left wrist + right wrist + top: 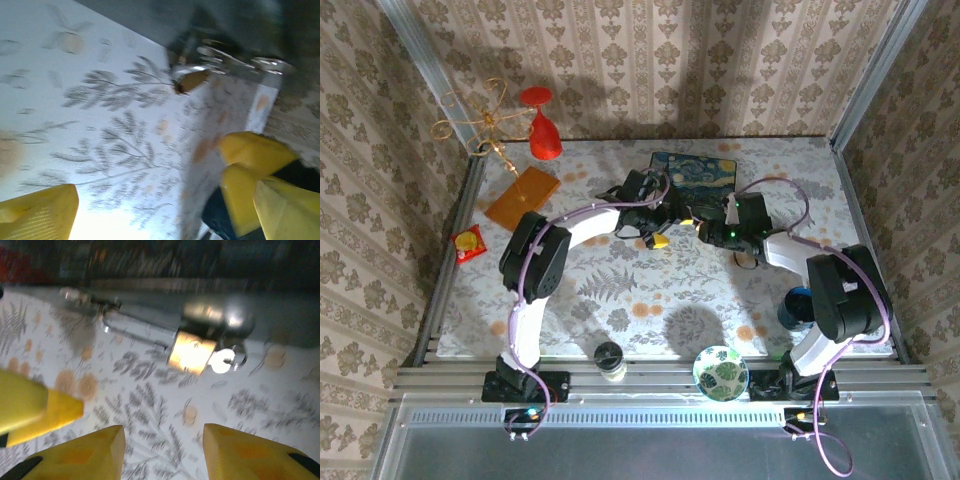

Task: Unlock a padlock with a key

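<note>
Padlock lies on the desk, key at its base, just ahead of the right pincer, which is parted and empty. The left pincer gapes wide. Small, stiff and probably slippery, the lock is best pinched by its flat brass sides.

left arm: we see it arch up from its near-left base and reach far inward to the right
left gripper: we find the yellow fingers spread wide
right arm: elbow folded at near right, forearm reaching leftward
right gripper: fingers parted; we see its tip just beside the left gripper's
</note>
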